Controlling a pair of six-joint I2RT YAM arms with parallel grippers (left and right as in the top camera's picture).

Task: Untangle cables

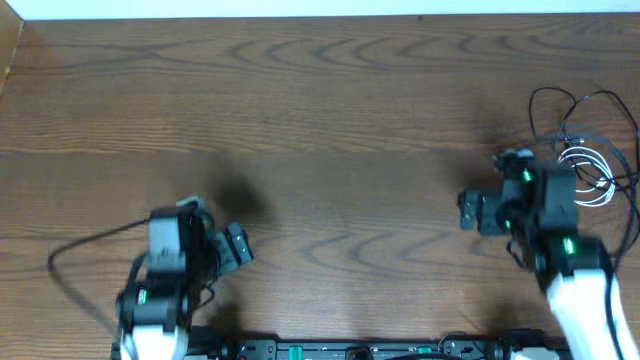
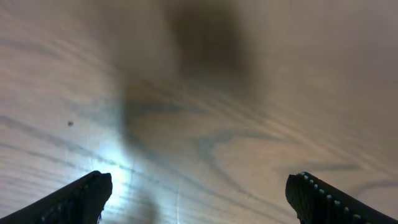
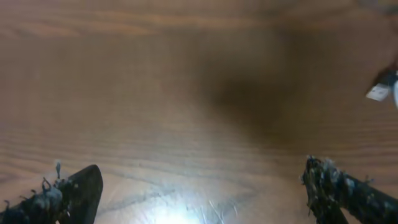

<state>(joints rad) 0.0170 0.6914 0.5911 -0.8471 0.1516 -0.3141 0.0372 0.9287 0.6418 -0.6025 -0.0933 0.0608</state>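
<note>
A thin black cable (image 1: 575, 108) lies in loose loops at the table's far right, tangled with a coiled white cable (image 1: 592, 172). Part of both is hidden behind my right arm. My right gripper (image 1: 472, 211) is open and empty, left of the cables and well above the table; its wrist view (image 3: 199, 193) shows bare wood and a small white plug end (image 3: 379, 92) at the right edge. My left gripper (image 1: 238, 246) is open and empty at the front left, far from the cables; its wrist view (image 2: 199, 193) shows only wood.
A thicker black robot wire (image 1: 75, 250) loops out to the left of the left arm. The wooden table (image 1: 330, 120) has a pale edge at the back. The arm bases (image 1: 350, 350) stand along the front edge.
</note>
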